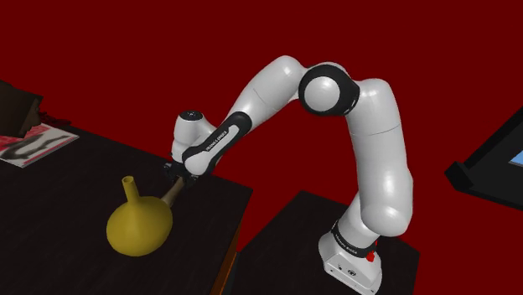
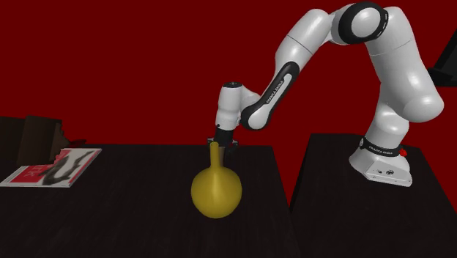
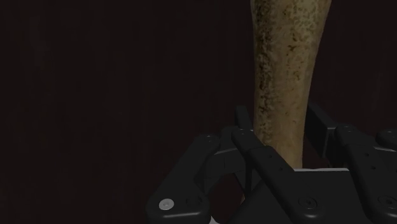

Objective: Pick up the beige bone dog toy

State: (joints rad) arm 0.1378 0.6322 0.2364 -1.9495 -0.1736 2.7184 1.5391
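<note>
Gripper [image 3: 280, 130] fingers [image 3: 243, 127] clasp the beige bone [image 3: 280, 70], its long axis pointing toward the yellow vase [image 1: 138, 225]

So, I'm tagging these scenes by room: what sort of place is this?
Probably a living room or study, though little shows: dark red walls, a dark table holding a magazine and a yellow vase.

Rough, speckled bone toy [image 3: 284, 79]; matt dark table [image 2: 132, 201]
</note>
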